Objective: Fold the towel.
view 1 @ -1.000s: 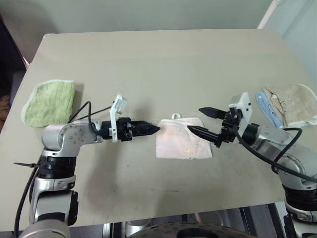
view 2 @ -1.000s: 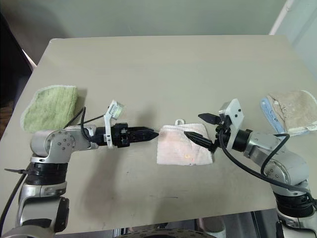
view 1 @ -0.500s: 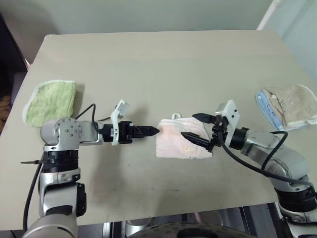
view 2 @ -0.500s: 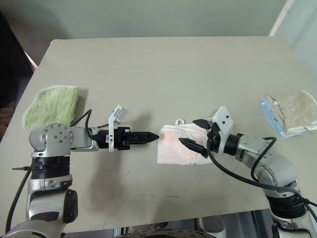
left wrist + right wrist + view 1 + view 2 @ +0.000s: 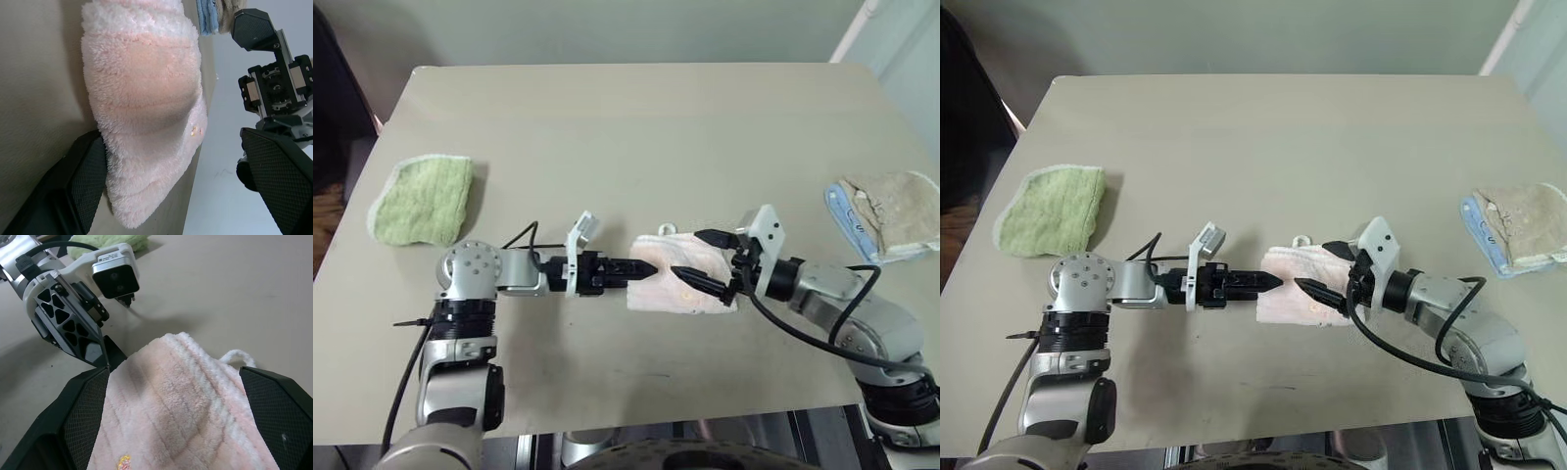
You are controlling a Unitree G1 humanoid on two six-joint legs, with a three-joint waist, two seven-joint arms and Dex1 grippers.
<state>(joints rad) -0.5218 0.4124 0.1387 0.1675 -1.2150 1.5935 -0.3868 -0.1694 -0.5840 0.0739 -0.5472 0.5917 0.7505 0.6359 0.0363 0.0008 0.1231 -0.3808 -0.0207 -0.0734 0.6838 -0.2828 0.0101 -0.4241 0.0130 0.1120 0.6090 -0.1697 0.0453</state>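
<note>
1. On the table (image 5: 607, 117), near its middle, the towel (image 5: 677, 284) lies already folded small, its white loop (image 5: 667, 228) toward the far edge. The left gripper (image 5: 641, 265) reaches level from the left, its tips at the towel's left edge; the right gripper (image 5: 693, 257) hangs over the towel, jaws wide. The green cloth (image 5: 423, 199) sits by the left edge, the beige cloth (image 5: 891, 213) by the right.
2. In the left wrist view, the left gripper's jaws stand wide, one finger (image 5: 80, 188) touching the towel's edge.
3. In the right wrist view, both fingers straddle the towel; neither gripper holds it.
4. Risk: both grippers crowd one small bundle, so they may collide, or a pinch may catch only the top layer and undo the fold.
</note>
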